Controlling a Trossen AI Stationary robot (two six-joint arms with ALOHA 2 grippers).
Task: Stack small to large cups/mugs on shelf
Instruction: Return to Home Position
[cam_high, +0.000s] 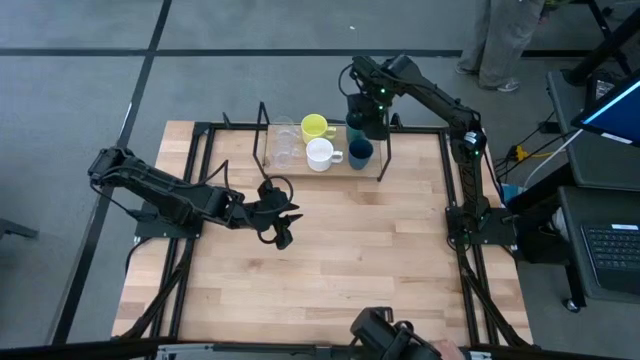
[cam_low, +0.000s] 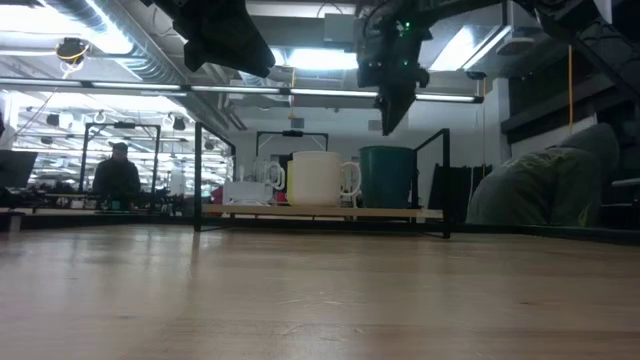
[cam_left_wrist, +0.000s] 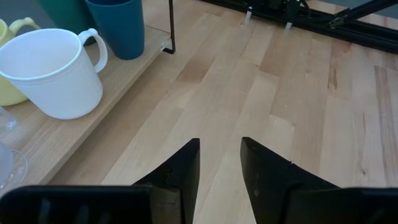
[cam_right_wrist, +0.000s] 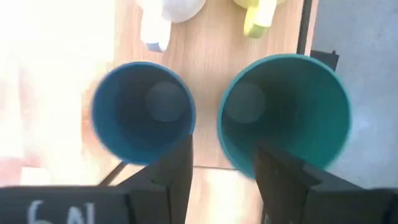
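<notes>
Left gripper (cam_left_wrist: 221, 158): raised over the bench's left-middle, short of the shelf. Fingers a narrow gap apart, nothing between them.

Shelf (cam_low: 330, 212): along the bench's far edge, all six vessels upright on it.
- Left end: two clear glass cups (cam_high: 283, 156).
- Middle: yellow mug (cam_high: 315, 126) at the back, white mug (cam_high: 320, 154) in front.
- Right end: dark blue cup (cam_high: 360, 152) in front, dark green cup (cam_right_wrist: 283, 115) behind.

Right gripper (cam_right_wrist: 224, 165): hangs above the blue and green cups. Fingers apart, empty, touching neither.
</notes>
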